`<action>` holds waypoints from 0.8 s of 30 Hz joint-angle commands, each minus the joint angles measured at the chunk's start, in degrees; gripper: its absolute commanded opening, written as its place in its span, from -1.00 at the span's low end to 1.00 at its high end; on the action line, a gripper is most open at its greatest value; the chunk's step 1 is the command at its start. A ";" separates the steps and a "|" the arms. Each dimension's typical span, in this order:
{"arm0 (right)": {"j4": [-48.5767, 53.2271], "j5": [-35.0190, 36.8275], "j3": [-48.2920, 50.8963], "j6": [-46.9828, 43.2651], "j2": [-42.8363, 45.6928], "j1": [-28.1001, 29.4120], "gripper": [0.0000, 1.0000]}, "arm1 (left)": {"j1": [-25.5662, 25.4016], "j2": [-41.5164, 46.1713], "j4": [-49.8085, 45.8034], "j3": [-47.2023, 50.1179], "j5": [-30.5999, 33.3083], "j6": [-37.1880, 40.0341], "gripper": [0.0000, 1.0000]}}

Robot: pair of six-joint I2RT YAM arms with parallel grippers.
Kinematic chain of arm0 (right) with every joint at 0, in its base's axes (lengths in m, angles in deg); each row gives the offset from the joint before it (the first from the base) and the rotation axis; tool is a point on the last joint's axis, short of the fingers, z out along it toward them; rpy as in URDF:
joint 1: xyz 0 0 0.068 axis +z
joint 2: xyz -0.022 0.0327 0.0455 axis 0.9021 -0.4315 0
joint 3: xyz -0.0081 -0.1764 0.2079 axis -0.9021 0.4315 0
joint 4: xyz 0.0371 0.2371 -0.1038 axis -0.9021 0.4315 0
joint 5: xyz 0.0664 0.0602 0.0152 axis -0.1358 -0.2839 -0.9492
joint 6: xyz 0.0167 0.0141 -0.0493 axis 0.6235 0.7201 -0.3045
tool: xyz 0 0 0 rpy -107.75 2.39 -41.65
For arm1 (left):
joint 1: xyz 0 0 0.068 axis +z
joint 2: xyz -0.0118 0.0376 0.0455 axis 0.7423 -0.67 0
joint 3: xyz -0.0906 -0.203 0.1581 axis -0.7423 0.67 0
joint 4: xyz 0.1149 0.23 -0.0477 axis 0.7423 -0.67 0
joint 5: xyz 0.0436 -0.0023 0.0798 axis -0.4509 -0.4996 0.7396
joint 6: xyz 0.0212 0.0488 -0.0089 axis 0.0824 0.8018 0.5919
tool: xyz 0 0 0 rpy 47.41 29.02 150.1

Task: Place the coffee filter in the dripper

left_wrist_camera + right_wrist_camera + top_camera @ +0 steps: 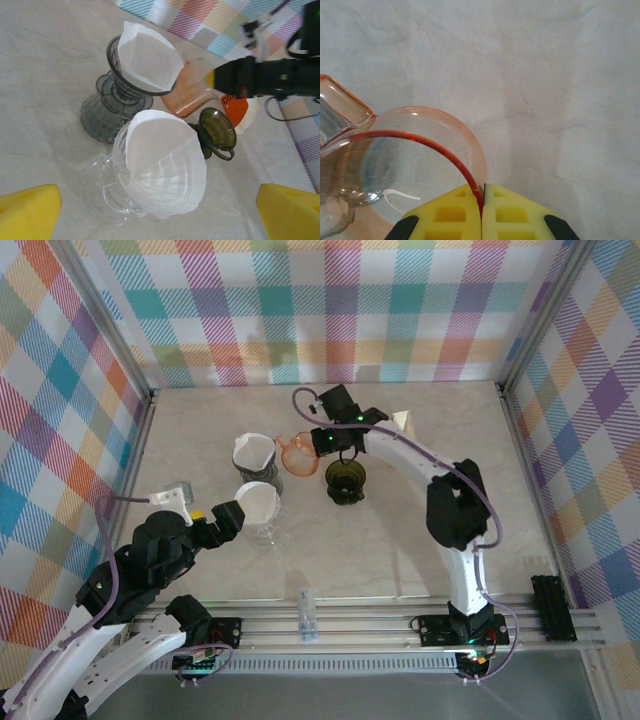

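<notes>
Left gripper point(160, 212) jaws wide open, holding nothing, to the left of the clear dripper point(112, 195). A coffee filter point(165, 165) is already seated in it. Grey dripper point(107, 107) behind holds a second filter point(150, 57). Orange dripper point(420, 150) is empty, with the right gripper point(482, 210) clamped on its rim. Olive dripper point(346, 480) is empty too. My read: two loaded, two left.

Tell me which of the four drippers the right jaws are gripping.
The orange dripper, pinched at its rim by the right jaws. The grey dripper and clear dripper hold paper filters; the dark green dripper sits empty.
</notes>
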 commanded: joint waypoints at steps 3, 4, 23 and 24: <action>-1.08 3.48 7.78 3.22 13.39 0.31 -0.86 | 0.55 1.47 -0.47 0.73 1.63 -0.44 1.00; -0.79 3.65 9.78 3.88 15.36 0.31 -0.86 | 0.55 1.57 -0.48 0.73 1.73 -0.52 1.00; 9.44 15.56 44.83 14.22 41.34 12.86 -0.85 | 0.55 1.27 1.64 2.52 0.25 -1.87 1.00; 8.54 15.53 45.55 14.53 40.39 13.29 -0.85 | 0.62 1.12 1.66 2.50 0.13 -2.00 1.00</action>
